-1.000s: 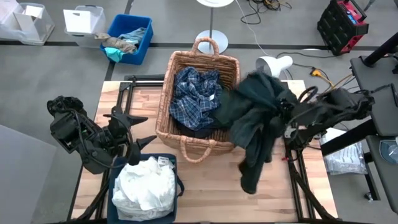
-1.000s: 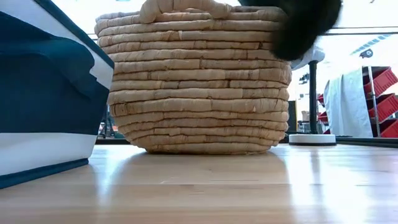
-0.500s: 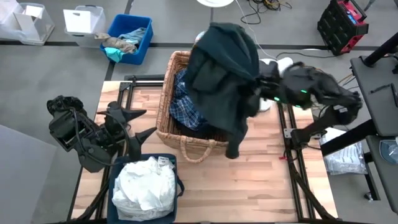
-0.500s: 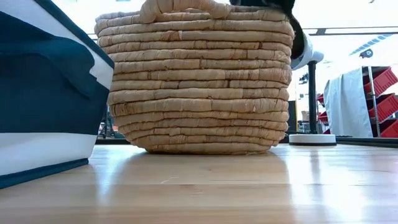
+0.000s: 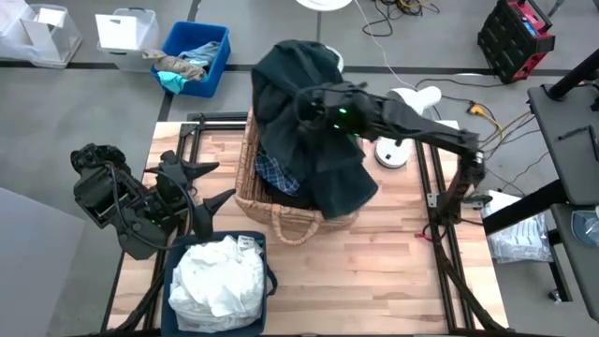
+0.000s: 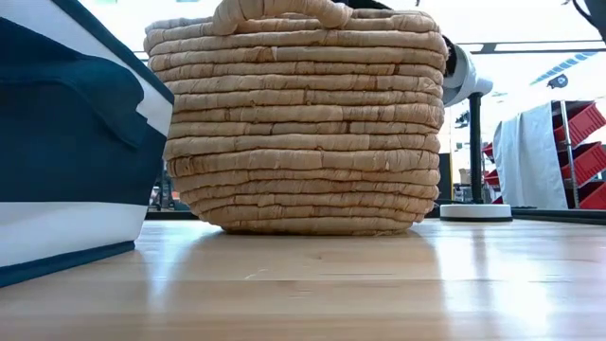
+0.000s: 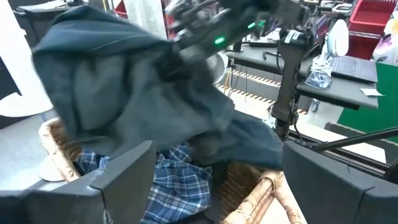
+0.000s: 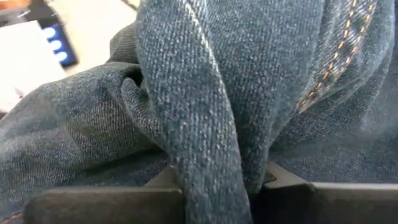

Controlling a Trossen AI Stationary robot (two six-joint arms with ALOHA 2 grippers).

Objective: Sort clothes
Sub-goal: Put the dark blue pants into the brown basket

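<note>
Right gripper (image 5: 314,103) clamped on dark green garment (image 5: 309,122), which hangs over the basket (image 5: 281,211) with its long axis draping toward the near rim, plaid shirt (image 5: 273,168) beneath; left gripper (image 5: 201,192) spread wide, parked beside white pile (image 5: 220,281).

Ahead of my left gripper (image 7: 205,180), fingers spread wide:
- dark green garment (image 7: 143,99), held up by the right gripper (image 7: 186,43), draped over the basket;
- blue-and-white plaid shirt (image 7: 174,186), inside the basket;
- wicker basket (image 7: 261,196), rim showing between my fingers.
</note>
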